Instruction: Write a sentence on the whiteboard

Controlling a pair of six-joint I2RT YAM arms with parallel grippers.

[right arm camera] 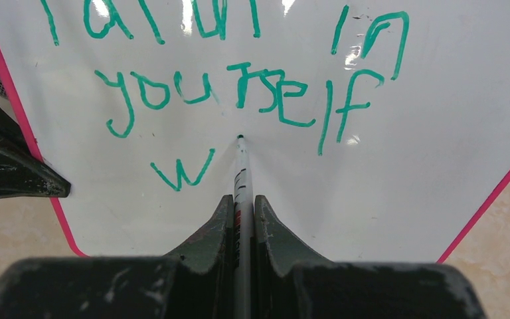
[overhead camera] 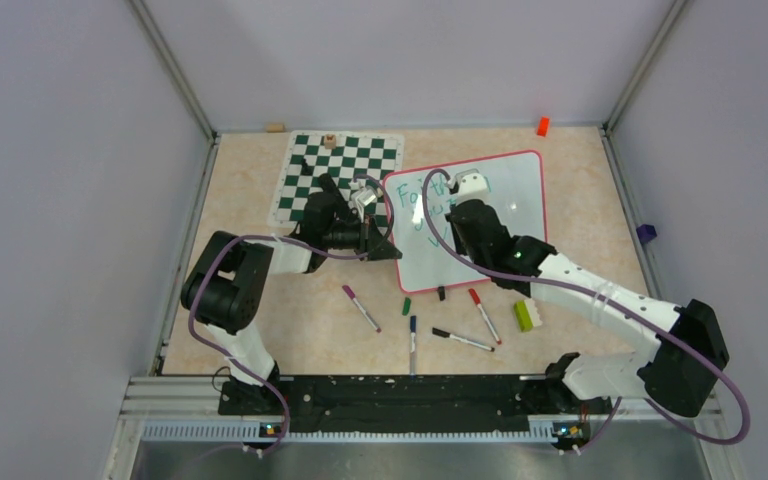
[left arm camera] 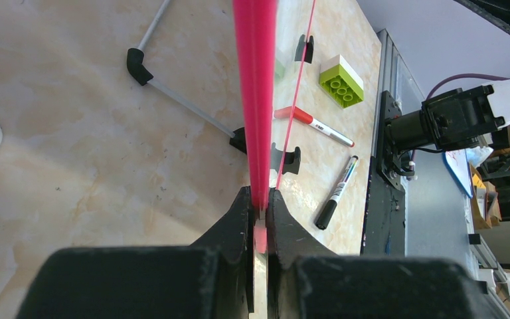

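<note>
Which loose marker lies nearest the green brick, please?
The red-capped marker, right beside the green brick; the black marker, blue marker and purple-capped marker lie farther away.

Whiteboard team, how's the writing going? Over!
Left pincer shut on whiteboard edge. Right pincer shut on marker, tip at board. Sentence up to "w". Nothing blocking.

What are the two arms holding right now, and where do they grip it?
Left jaws pinch the whiteboard by its pink frame edge; right jaws clamp a marker around its barrel.
</note>
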